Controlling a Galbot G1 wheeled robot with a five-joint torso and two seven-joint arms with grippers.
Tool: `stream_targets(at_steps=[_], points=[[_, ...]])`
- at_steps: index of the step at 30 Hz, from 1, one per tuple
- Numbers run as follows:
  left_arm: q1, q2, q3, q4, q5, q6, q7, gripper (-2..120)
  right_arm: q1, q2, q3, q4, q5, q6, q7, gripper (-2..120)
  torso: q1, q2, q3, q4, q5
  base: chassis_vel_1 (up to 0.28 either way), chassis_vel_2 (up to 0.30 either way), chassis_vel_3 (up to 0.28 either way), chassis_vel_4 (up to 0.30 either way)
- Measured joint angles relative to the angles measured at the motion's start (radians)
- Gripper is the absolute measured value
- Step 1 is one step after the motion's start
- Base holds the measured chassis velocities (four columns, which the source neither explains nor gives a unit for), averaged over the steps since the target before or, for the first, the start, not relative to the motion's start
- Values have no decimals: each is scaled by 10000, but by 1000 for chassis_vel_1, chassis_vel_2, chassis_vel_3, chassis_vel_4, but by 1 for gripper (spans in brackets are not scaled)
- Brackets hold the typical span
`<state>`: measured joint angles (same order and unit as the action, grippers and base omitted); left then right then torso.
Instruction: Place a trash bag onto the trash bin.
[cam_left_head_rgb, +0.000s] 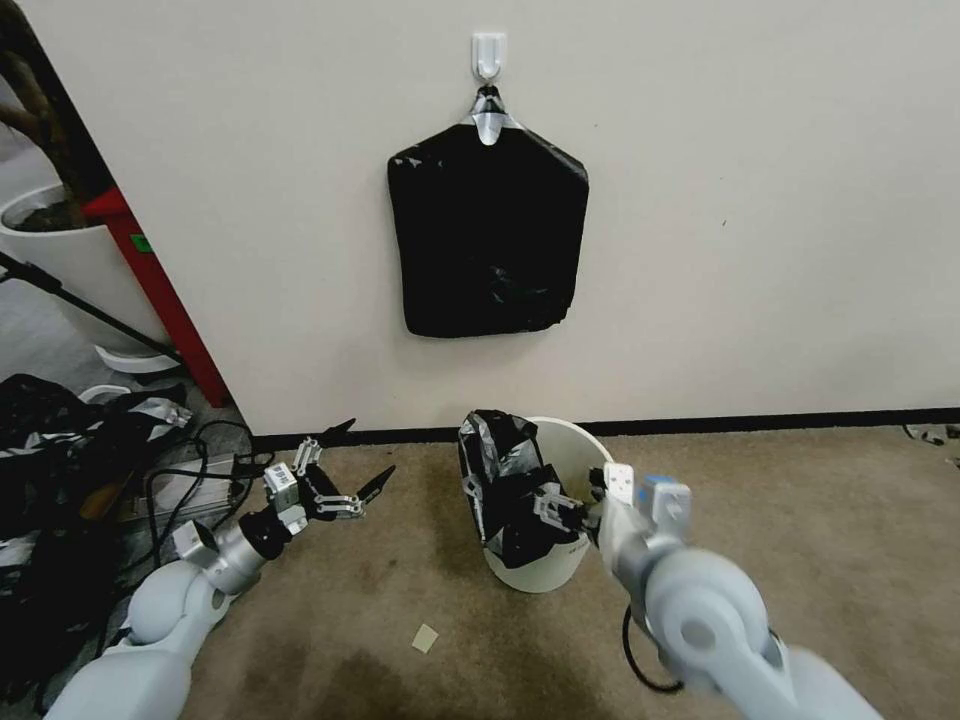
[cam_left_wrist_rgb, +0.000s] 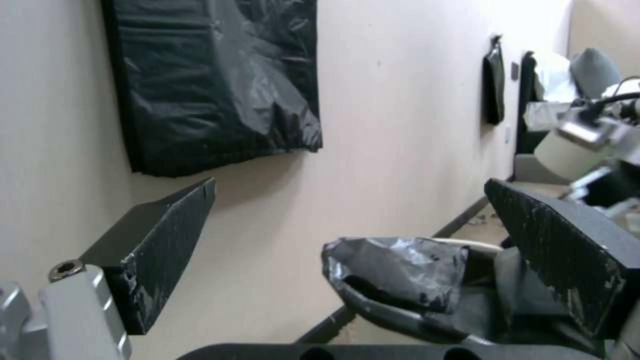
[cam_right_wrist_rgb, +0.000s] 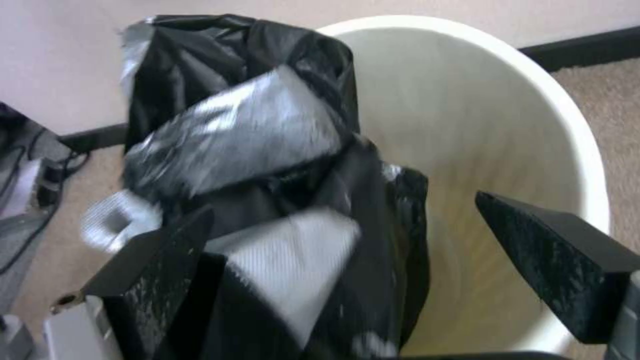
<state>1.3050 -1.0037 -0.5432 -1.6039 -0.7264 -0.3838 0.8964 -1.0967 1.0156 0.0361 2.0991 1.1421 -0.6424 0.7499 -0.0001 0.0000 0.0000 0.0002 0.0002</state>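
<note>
The cream wall (cam_left_head_rgb: 760, 200) takes up most of the head view, with a black baseboard (cam_left_head_rgb: 780, 420) where it meets the brown carpet (cam_left_head_rgb: 850, 560). To the right of the bin the carpet lies open as far as the wall; by the carpet's left edge it is crowded with cables (cam_left_head_rgb: 190, 470) and dark clutter. A flat black pack of bags (cam_left_head_rgb: 487, 235) hangs from a white hook (cam_left_head_rgb: 488, 52) on the wall.

The trash bin (cam_left_head_rgb: 570, 445) stands on the carpet just beside the baseboard, below the pack. The trash bag (cam_left_head_rgb: 500, 480) is draped over the bin's left rim, part inside, part hanging outside; the right side of the rim is bare.

The right gripper (cam_left_head_rgb: 575, 512) reaches in at the bin's near rim, jaws spread wide in its wrist view; one finger seems to touch the bag, though blur hides the contact. The left gripper (cam_left_head_rgb: 355, 465) hangs over the carpet left of the bin, jaws wide apart, holding nothing. A small pale scrap (cam_left_head_rgb: 425, 638) lies on the carpet.
</note>
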Motion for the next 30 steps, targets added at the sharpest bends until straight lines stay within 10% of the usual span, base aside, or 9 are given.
stream_targets(at_steps=[17,30], points=[[-221,39,117,313,19,-93,-79,100,1821,-162,-551,-1583,1063,-724,-37,76,1,0,0,-3,-3,0,0,0,0],[-329,-113,343,447,168,-188,-124,100,1849,-269,-419,-1873,2769,-676,0,86,0,0,-1,-1,-2,0,0,0,0]])
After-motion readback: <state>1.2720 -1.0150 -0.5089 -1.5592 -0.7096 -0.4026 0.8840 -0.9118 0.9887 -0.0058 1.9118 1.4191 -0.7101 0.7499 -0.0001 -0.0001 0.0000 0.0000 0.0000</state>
